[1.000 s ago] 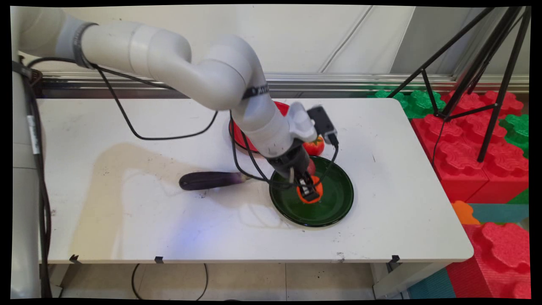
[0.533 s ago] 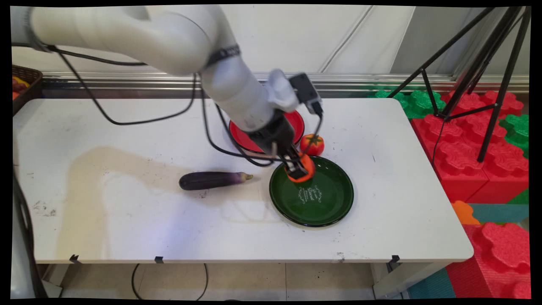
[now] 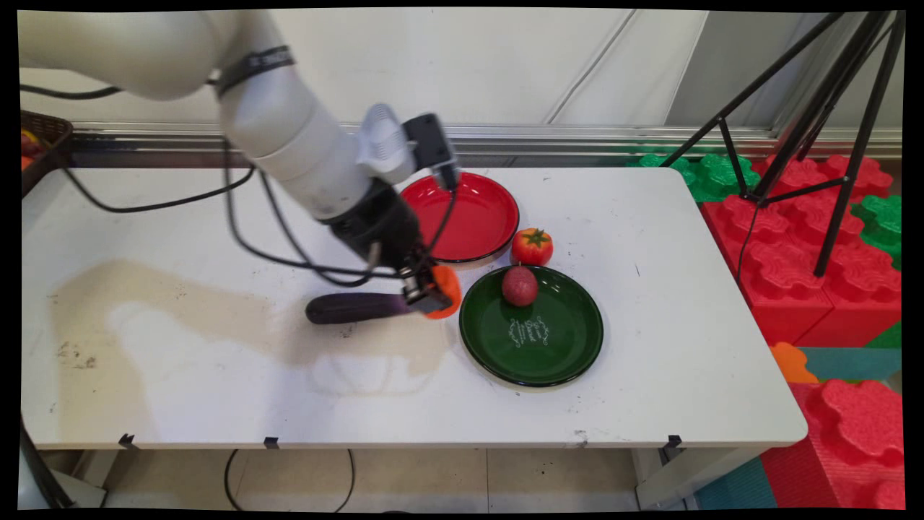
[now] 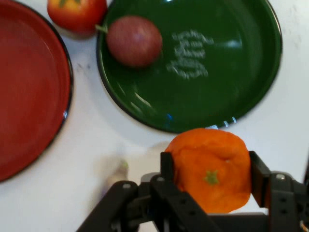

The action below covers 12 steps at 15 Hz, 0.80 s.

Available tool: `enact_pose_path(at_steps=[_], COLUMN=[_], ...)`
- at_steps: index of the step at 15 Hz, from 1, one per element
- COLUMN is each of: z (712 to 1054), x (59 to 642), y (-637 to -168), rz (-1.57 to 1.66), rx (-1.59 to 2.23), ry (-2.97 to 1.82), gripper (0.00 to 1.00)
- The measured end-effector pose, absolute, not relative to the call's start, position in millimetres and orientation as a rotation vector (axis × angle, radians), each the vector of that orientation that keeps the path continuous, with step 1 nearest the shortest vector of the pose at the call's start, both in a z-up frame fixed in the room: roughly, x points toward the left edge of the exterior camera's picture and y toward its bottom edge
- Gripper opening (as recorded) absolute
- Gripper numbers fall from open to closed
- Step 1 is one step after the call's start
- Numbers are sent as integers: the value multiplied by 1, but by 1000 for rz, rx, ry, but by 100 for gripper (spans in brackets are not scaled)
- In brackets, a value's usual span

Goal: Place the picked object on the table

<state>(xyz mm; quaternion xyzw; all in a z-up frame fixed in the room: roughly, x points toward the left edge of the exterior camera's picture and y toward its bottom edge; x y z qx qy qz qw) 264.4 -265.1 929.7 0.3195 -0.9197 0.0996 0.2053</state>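
Main view: the gripper [image 3: 431, 292] is clamped on an orange [image 3: 446, 287], held just left of the green plate [image 3: 556, 354] and over the eggplant's [image 3: 346, 308] tip. A dark red fruit [image 3: 520, 286] sits on the green plate; a tomato [image 3: 532, 246] stands beside its far rim, next to the red plate [image 3: 476, 217].

Hand view: the fingers [image 4: 166, 166] grip the orange [image 4: 211, 169] on both sides, just off the green plate's [image 4: 251, 72] rim.

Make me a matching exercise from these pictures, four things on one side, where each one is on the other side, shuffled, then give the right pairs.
Things:
1. orange
2. dark red fruit
3. tomato
4. eggplant

Places:
A. on the white table, left of the green plate
B. between the gripper fingers
C. on the green plate
D. on the table between the red plate and green plate

Pairs: 1-B, 2-C, 3-D, 4-A
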Motion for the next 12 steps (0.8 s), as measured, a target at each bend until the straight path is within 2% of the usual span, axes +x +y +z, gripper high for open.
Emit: enact_pose_path(at_steps=[6, 12], z=[918, 887], x=[287, 304], y=[-240, -233], rz=[230, 237], rx=[787, 685], ry=[-2631, -2702], gripper=[0, 0])
